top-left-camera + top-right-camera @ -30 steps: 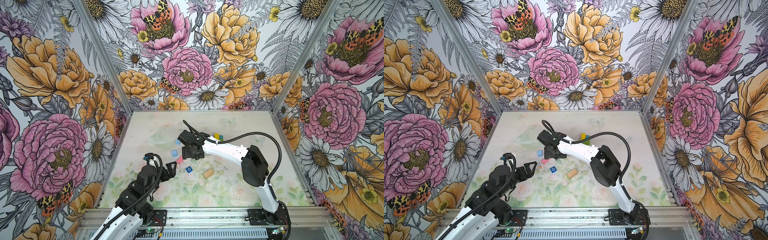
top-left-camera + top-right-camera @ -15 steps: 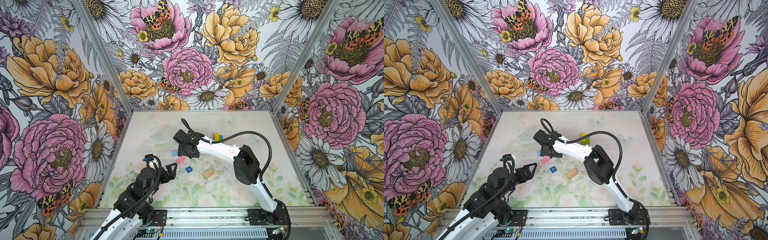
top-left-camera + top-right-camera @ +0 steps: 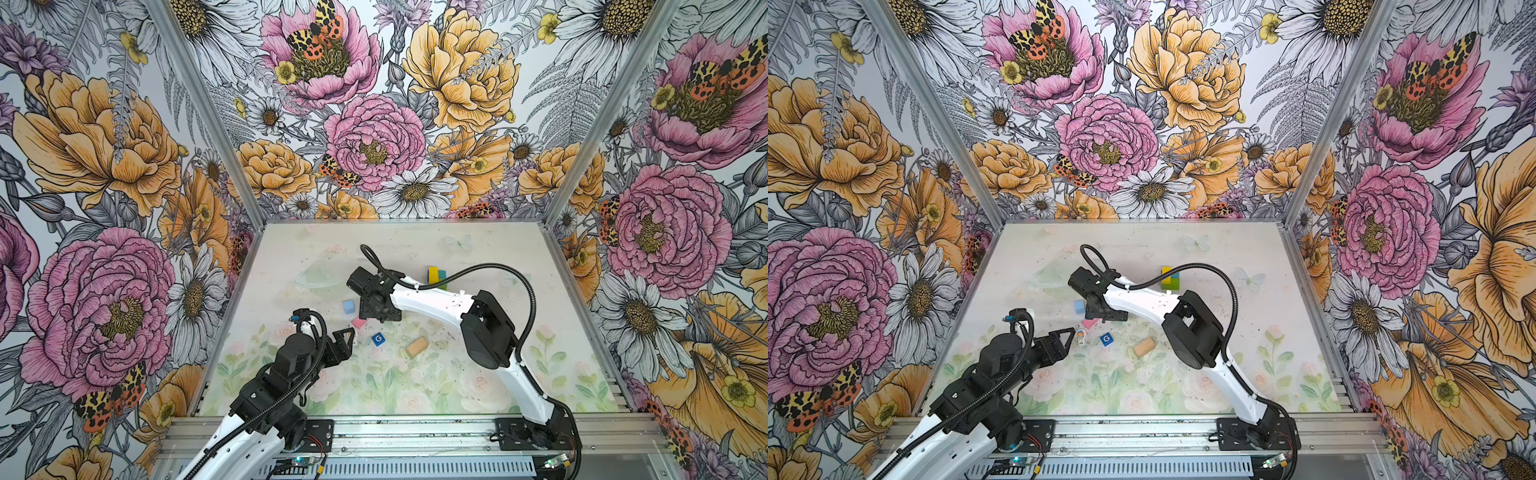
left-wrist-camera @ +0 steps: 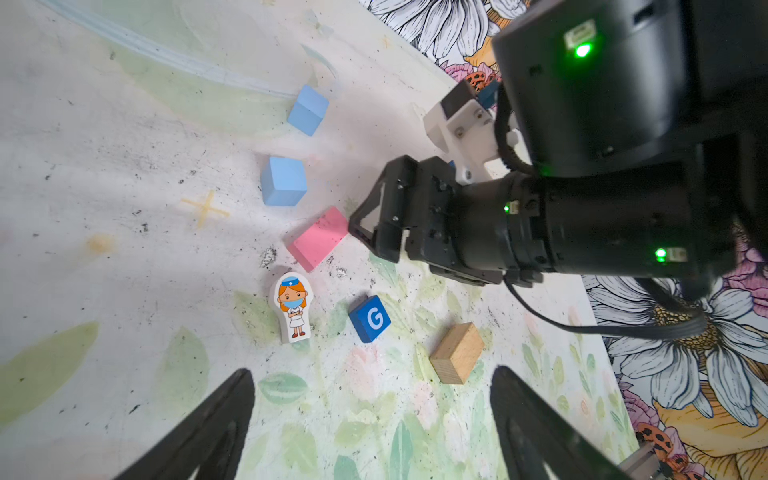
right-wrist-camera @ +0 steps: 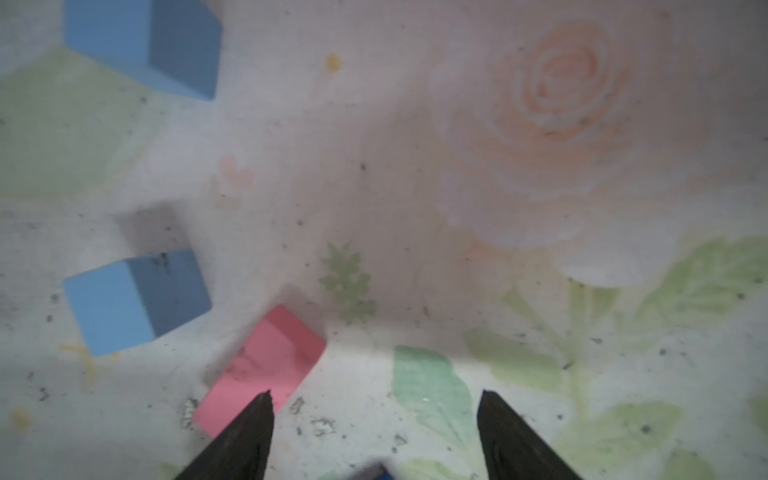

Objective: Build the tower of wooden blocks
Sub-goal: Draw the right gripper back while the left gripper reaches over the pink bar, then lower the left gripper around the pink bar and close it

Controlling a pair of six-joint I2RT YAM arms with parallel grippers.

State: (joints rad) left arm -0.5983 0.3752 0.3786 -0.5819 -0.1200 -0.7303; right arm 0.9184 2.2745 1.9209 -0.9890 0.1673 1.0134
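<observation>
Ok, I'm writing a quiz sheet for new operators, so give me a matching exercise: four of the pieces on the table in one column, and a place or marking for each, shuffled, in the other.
Things:
A. pink brick
B. toy figure
C. dark blue cube
D. yellow brick

Places or markings:
1. white letter G on its face
2. in the small stack at the far side of the table
3. right beside a fingertip of the right gripper
4. printed nurse with orange hair

Pairs: A-3, B-4, C-1, D-2.
</observation>
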